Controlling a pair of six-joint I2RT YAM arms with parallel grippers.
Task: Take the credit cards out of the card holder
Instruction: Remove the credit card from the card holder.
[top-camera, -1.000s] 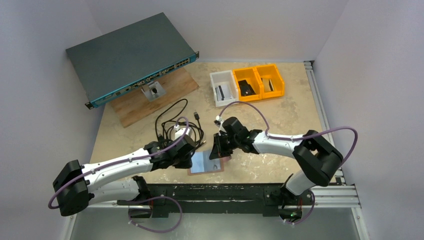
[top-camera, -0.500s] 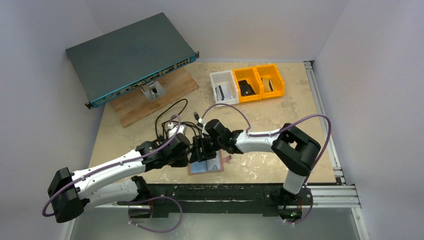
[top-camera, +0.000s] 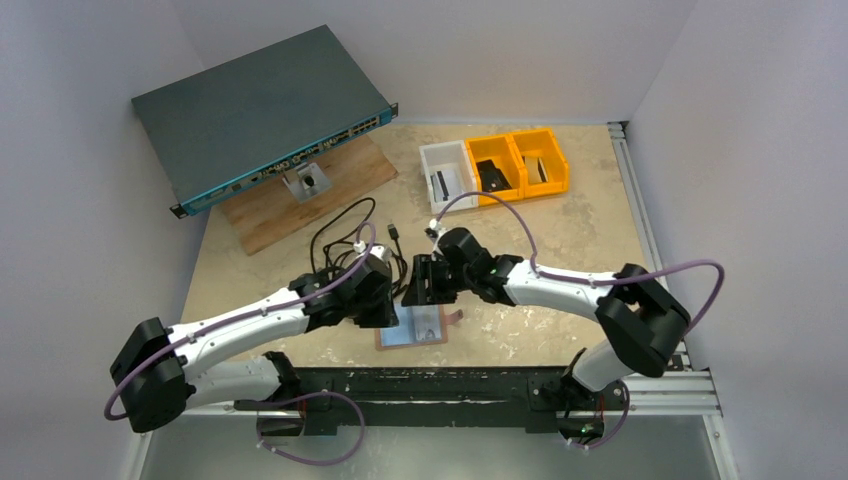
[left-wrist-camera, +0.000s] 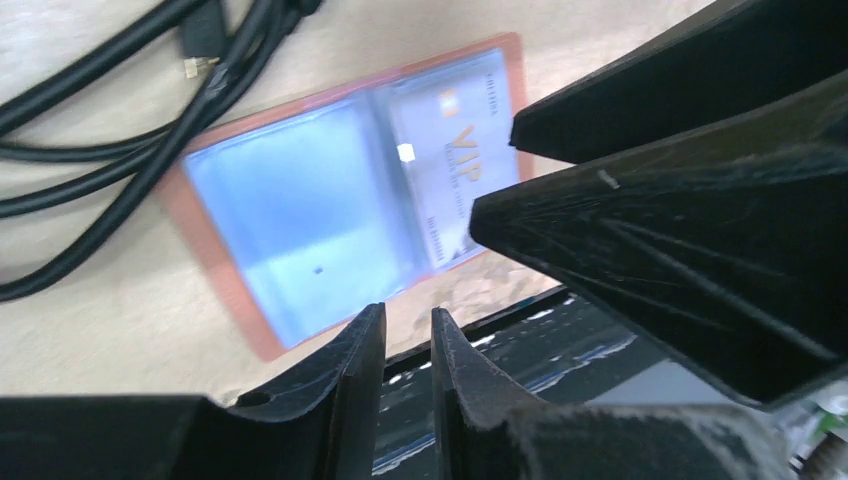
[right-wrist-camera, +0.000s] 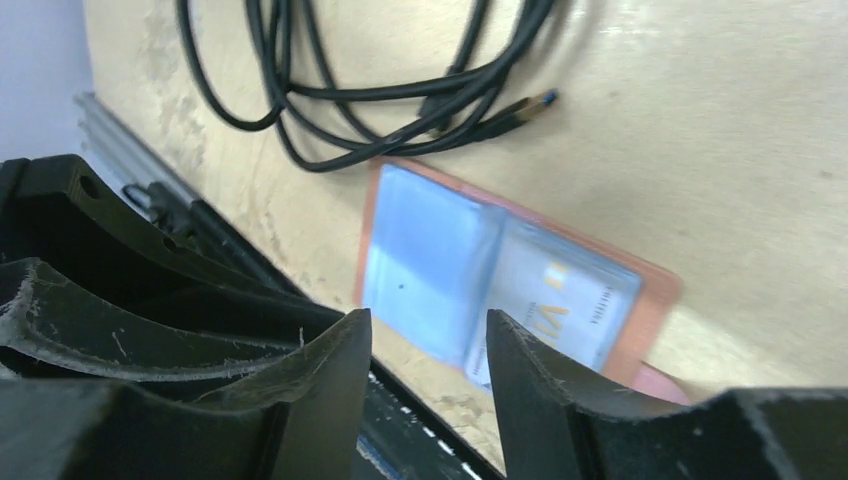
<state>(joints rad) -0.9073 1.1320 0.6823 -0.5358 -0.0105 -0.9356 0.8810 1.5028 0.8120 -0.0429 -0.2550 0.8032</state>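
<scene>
Left gripper (left-wrist-camera: 405, 345) fingers narrowly parted, nothing between. Right gripper (right-wrist-camera: 428, 350) fingers apart, nothing held. Both hovering just above card holder (top-camera: 413, 328), lying open flat near table (top-camera: 560, 225) front edge. Pale credit card (left-wrist-camera: 455, 170) marked VIP in one clear pocket. Black cables (top-camera: 345, 245) just behind holder. Bins (top-camera: 495, 170) in a row, far side.

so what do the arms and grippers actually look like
Both arms have white link shells with black joint housings, and a purple cable loops along each. The left gripper and right gripper have matte black, tapered plastic fingers with scuffed, whitish edges. No markings are legible.
</scene>
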